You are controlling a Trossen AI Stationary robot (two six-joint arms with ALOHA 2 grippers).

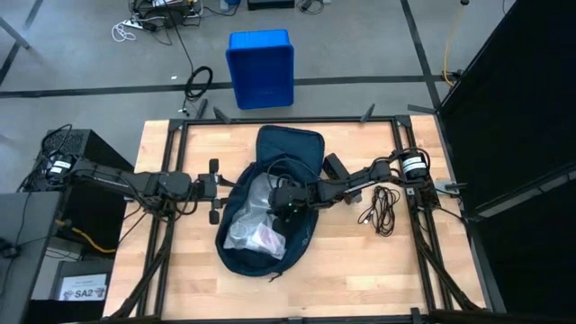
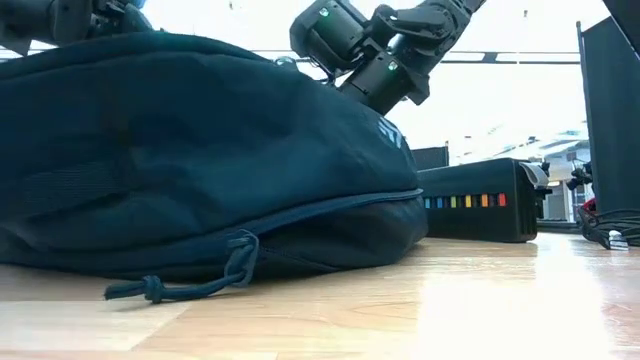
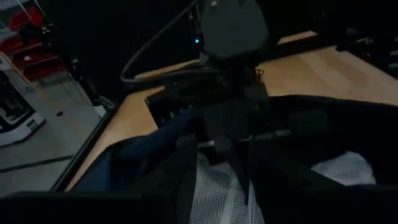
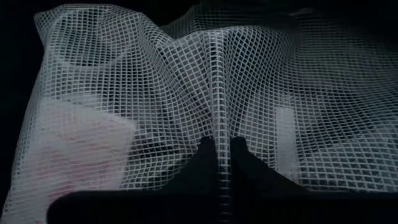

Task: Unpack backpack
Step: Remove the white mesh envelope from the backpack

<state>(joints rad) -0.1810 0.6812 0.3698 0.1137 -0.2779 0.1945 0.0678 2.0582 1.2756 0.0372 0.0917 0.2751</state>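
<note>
The dark navy backpack (image 1: pixel 270 153) lies open on the wooden table, and in the low view its side (image 2: pixel 200 150) rests on the tabletop. Inside it lies a white mesh bag (image 1: pixel 255 220) with pale contents. My right gripper (image 1: pixel 286 207) reaches into the opening from the table's right and is shut on the mesh (image 4: pixel 155 93). The left wrist view shows it from the front (image 3: pixel 239 155). My left gripper (image 1: pixel 216 191) is level at the backpack's left rim. Whether it touches the rim does not show. My right gripper pinches a raised fold of the white mesh bag (image 4: pixel 221 140) between its two fingertips (image 4: pixel 205 152). It comes slanting down from the table's right into the backpack. The mesh is drawn up into a ridge (image 4: pixel 217 74) at the fingers, and the rest of the bag lies inside the backpack.
A bright blue plastic bin (image 1: pixel 261 67) stands on the floor beyond the table's far edge. A coil of black cable (image 1: pixel 382 209) lies on the table at the right. A black box with a coloured strip (image 2: pixel 480 212) stands behind the backpack. A knotted zipper cord (image 2: pixel 190 285) trails on the wood.
</note>
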